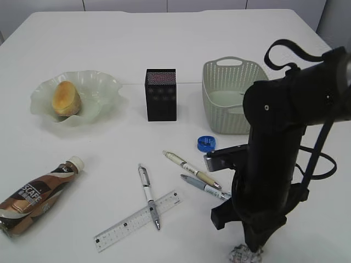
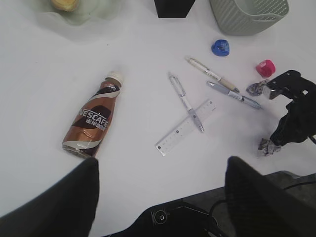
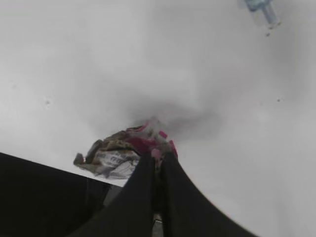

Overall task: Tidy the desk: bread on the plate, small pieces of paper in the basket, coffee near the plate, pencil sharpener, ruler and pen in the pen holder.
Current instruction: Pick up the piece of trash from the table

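My right gripper [image 1: 253,246] points down at the table's front edge, shut on a crumpled paper ball [image 1: 241,254]; the right wrist view shows its fingers [image 3: 158,154] pinching the ball [image 3: 111,157]. My left gripper [image 2: 163,197] is open and empty, high over the front edge. The bread [image 1: 66,98] lies on the pale green plate [image 1: 104,90]. The coffee bottle [image 1: 35,196] lies on its side at front left. Three pens [image 1: 148,194] [image 1: 192,170] [image 1: 205,186] and a clear ruler [image 1: 137,219] lie mid-table. The blue pencil sharpener [image 1: 205,143] sits near the basket [image 1: 219,101]. The black pen holder [image 1: 161,94] stands at centre.
In the left wrist view, another crumpled paper [image 2: 256,88] and a small red-pink object [image 2: 265,67] lie to the right of the pens, hidden behind my right arm [image 1: 279,137] in the exterior view. The table's front edge [image 2: 237,180] runs close beneath my left gripper.
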